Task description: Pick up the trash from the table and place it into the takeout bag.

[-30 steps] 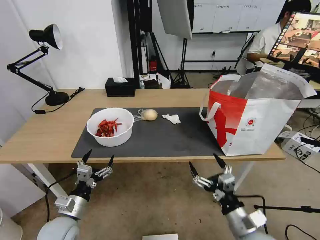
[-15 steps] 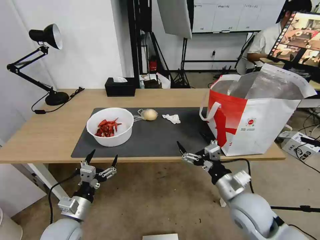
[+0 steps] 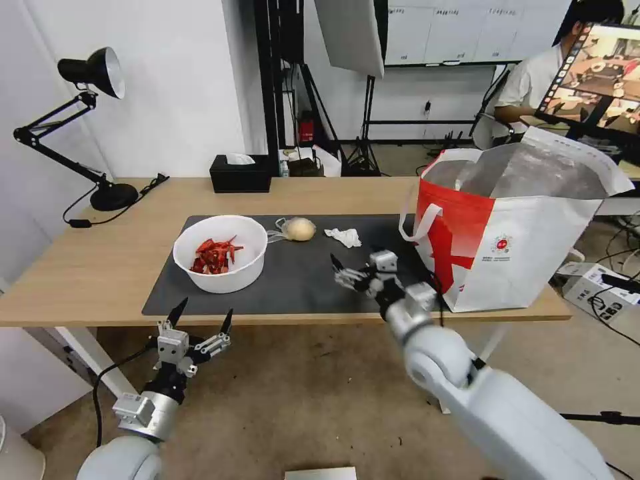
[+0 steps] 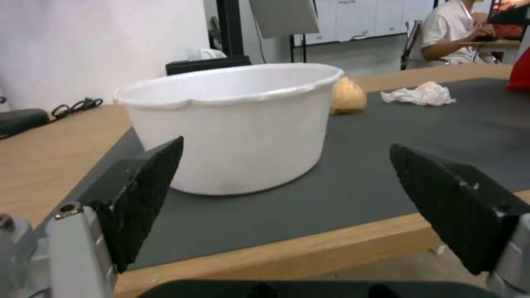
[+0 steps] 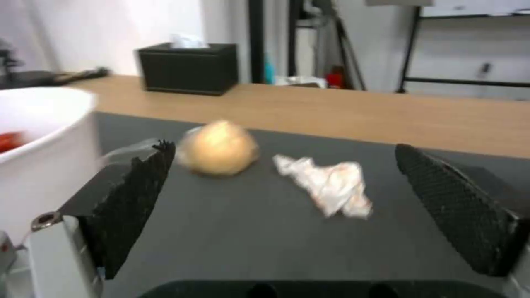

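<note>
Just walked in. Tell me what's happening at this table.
The robot is clearing trash into the bag. Its right hand is open over the mat, empty, pointing toward the tissue and the bun. Its left hand is open at the table edge, in front of the bowl of red shells. Nothing is held. Bowl, bun and tissue all lie on the mat.

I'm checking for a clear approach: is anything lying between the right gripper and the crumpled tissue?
No. In the right wrist view, only bare dark mat lies between the open right gripper and the crumpled tissue; the bagged bun sits beside it.
</note>
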Controlling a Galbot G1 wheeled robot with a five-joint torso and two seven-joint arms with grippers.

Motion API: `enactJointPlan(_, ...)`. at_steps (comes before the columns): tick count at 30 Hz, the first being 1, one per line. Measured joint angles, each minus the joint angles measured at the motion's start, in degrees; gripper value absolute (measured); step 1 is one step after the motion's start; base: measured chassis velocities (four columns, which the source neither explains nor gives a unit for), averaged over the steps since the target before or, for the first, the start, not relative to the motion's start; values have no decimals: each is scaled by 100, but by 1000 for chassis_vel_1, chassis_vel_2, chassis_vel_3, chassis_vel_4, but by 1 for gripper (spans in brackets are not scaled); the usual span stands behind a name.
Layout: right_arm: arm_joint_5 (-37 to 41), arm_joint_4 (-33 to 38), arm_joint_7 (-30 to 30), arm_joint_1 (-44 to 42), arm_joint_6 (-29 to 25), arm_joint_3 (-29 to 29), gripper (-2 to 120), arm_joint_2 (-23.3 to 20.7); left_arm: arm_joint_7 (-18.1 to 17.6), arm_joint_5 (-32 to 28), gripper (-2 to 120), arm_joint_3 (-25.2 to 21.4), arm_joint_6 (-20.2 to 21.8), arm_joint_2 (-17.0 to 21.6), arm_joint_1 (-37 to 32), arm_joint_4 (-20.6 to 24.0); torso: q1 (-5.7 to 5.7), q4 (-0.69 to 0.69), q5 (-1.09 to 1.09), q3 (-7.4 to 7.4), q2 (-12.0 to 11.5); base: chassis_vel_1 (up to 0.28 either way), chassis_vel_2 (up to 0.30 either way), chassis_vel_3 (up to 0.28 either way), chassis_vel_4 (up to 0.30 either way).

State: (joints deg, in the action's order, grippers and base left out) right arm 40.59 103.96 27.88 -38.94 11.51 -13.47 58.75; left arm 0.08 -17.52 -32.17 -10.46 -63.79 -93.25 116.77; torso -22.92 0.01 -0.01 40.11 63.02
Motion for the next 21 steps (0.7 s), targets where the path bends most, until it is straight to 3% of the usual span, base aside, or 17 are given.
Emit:
enactJointPlan(5, 223, -552, 411, 661, 196, -285, 100, 281, -5, -30, 100, 23, 3, 3, 70, -92, 0, 0, -1, 0, 0, 0, 0, 0, 0)
enactJointPlan(7, 491, -1223, 730, 1181, 237, -511, 100, 628, -9, -49, 100, 51, 4, 20, 129, -181, 0, 0, 0, 0, 0, 0, 0, 0, 0)
enactJointPlan(14, 637, -2133, 1209, 1540, 511, -593, 100, 1093, -14, -63, 100, 74, 2, 28, 175, -265, 0, -1, 1, 0, 0, 0, 0, 0, 0)
enactJointPlan(21, 782, -2741, 1245, 1714, 603, -566, 100, 1393, -13, -68, 100, 75, -48, -23, 181, -370, 0, -1, 0, -1, 0, 0, 0, 0, 0)
